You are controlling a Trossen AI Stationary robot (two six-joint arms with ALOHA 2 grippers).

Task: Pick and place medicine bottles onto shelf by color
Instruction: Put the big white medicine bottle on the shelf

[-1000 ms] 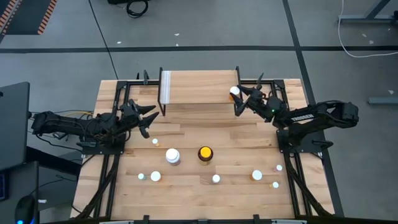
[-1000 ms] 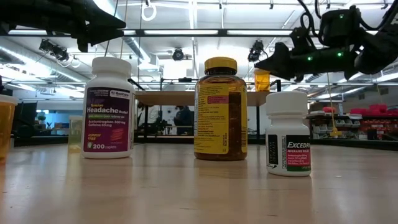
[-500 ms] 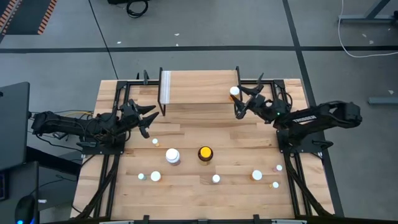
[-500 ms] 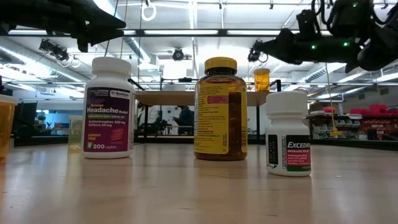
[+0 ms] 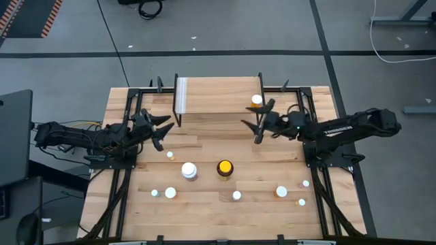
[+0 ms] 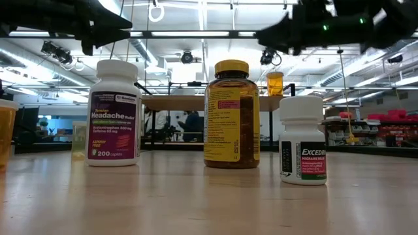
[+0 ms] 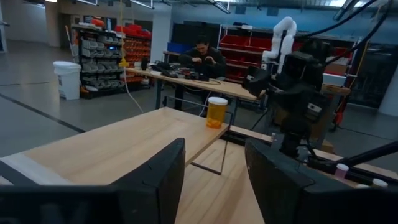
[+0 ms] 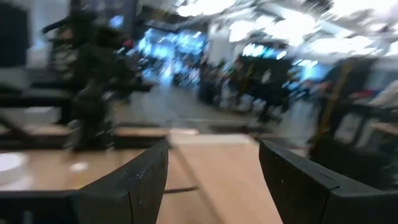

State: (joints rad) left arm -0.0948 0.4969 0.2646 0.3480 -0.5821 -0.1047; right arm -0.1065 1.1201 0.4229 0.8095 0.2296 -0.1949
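Note:
The shelf (image 5: 218, 96) stands at the table's far middle, with its whitish strip (image 5: 182, 95) at the left end. One orange, white-capped bottle (image 5: 256, 100) stands upright on its right end; it also shows in the left wrist view (image 7: 216, 112) and the low view (image 6: 275, 83). My right gripper (image 5: 251, 131) hovers open and empty just in front of the shelf's right end. My left gripper (image 5: 165, 131) waits open near the shelf's left legs. A larger white bottle (image 5: 189, 170) and a dark amber, yellow-capped one (image 5: 224, 167) stand mid-table on their bases.
Several small bottles stand along the near part of the table, among them a white one (image 5: 236, 196) and an orange one (image 5: 281, 192). One more (image 5: 169, 155) stands near my left gripper. Black frame rails (image 5: 129, 170) run along both sides of the table.
My right gripper has drawn back from the orange bottle on the shelf, swinging toward the table's near-left and rising, its fingers still apart. The bottle has stayed upright on the shelf's right end.

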